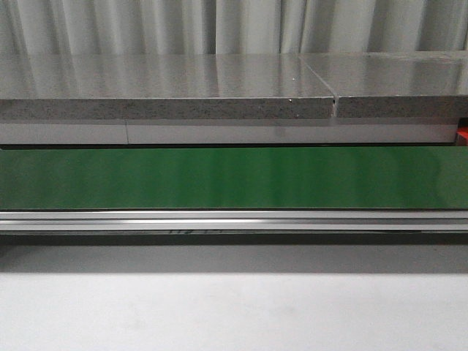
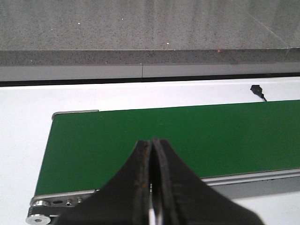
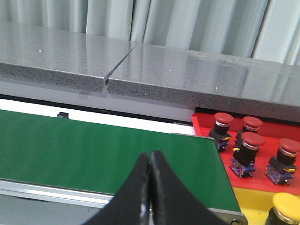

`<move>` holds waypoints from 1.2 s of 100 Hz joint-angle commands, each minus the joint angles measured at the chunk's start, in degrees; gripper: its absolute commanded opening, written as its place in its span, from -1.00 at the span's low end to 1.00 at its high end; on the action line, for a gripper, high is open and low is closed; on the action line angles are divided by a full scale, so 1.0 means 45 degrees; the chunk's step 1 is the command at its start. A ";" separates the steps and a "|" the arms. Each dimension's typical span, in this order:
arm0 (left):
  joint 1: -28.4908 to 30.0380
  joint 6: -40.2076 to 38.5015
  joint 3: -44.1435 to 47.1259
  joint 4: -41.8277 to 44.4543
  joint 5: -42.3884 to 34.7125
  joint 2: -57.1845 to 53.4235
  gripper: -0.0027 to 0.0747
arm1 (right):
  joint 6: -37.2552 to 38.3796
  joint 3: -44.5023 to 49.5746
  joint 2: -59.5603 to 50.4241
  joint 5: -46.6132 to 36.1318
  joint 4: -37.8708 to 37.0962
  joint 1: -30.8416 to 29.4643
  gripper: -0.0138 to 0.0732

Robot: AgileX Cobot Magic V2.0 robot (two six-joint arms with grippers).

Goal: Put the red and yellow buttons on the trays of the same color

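While both hands wait with nothing to carry, I read this as a pause between picks, with the green belt (image 1: 234,178) bare along its whole visible length in the front view. My left hand (image 2: 151,187) hangs over the near edge of the belt close to its roller end, fingers pressed together with no gap and nothing between them. My right hand (image 3: 150,187) sits the same way over the belt's other end, fingers closed flat against each other and empty. Beyond that end, the right wrist view shows the red tray (image 3: 206,136) butted up beside the belt, with four red buttons (image 3: 248,140) standing upright in it on their dark bases. Nearer the camera lies the yellow tray (image 3: 253,199), with one yellow button (image 3: 286,206) at the picture's edge, partly cut off. I cannot tell whether that yellow one is fully seated. Only a sliver of red shows at the right edge of the front view, so the trays are mostly out of that camera's sight. Judging by this, several reds are already sorted and no button is within reach. My next move would call for a button appearing on the belt, then opening whichever hand is closer before coming down on its cap.
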 commanded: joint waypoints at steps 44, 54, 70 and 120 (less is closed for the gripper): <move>-0.0116 -0.0009 -0.0343 -0.0169 -0.0946 0.0056 -0.98 | 0.0018 -0.0119 0.0003 -0.1076 -0.0117 0.0010 -0.84; -0.0116 -0.0038 -0.0343 0.0363 -0.1272 0.0056 -0.98 | 0.0018 -0.0119 0.0003 -0.1076 -0.0117 0.0010 -0.84; -0.0116 -0.0728 -0.0272 0.1418 -0.2195 -0.0329 -0.98 | 0.0018 -0.0119 0.0003 -0.1076 -0.0117 0.0010 -0.84; -0.0116 -0.3736 0.4331 0.3678 -0.6664 -0.3587 -0.98 | 0.0018 -0.0119 0.0003 -0.1076 -0.0117 0.0010 -0.84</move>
